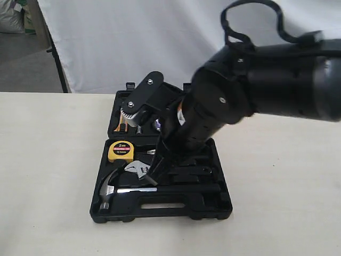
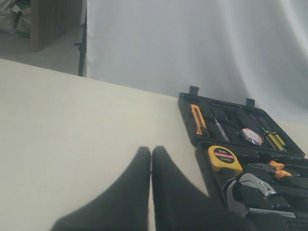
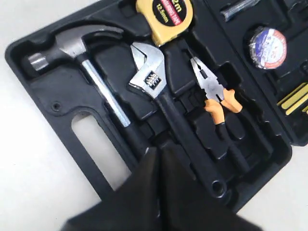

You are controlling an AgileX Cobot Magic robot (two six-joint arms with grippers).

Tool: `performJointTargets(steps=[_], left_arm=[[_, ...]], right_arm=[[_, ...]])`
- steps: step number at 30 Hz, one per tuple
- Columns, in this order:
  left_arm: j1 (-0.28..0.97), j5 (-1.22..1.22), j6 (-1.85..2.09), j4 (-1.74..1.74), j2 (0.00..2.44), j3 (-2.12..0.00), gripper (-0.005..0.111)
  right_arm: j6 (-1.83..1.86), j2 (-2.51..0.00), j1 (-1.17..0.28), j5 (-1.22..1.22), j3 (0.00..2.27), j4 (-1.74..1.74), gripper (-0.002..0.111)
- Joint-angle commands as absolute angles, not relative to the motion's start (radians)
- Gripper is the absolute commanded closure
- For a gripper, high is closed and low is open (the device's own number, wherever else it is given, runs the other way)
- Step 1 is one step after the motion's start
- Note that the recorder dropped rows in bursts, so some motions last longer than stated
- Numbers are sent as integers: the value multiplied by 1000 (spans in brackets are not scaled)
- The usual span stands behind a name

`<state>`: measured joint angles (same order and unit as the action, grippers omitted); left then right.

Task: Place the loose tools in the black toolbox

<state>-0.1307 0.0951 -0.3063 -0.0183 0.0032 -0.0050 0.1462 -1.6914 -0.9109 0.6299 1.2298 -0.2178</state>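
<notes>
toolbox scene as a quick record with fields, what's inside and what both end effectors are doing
toolbox: black, open, both halves flat on the table
hammer: in the slot-handle half, alongside the slot
wrench: same half, between hammer and pliers
tape roll: in the other half
tape measure: yellow, slot-handle half, by the hammer head
left end effector: shut, empty, over bare table beside the toolbox
right end effector: shut, empty, above the slot-handle half

Yellow tape measure (image 1: 122, 151): "2m" on label; smaller print beneath reads "MEASURING TAPE" and "12.5mm"
</notes>
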Motion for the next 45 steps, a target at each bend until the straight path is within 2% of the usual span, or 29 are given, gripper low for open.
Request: performJointTargets(steps=[1, 11, 22, 29, 37, 45], left_arm=[[-156, 88, -311, -23, 0, -8, 106], [-156, 88, -311, -23, 0, -8, 106], [-156, 88, -311, -23, 0, -8, 106], [-156, 88, -311, -23, 0, -8, 106], [-156, 88, -311, -23, 0, -8, 106], [-156, 88, -311, -23, 0, -8, 106]], right_arm=[[89, -1558, -909, 450, 1062, -234, 109], [-16, -1194, -909, 28, 530, -227, 109], [-173, -817, -909, -56, 230, -227, 109], [-202, -752, -909, -54, 158, -227, 109], [-411, -752, -909, -55, 156, -227, 109], [-433, -752, -909, -54, 154, -218, 109]])
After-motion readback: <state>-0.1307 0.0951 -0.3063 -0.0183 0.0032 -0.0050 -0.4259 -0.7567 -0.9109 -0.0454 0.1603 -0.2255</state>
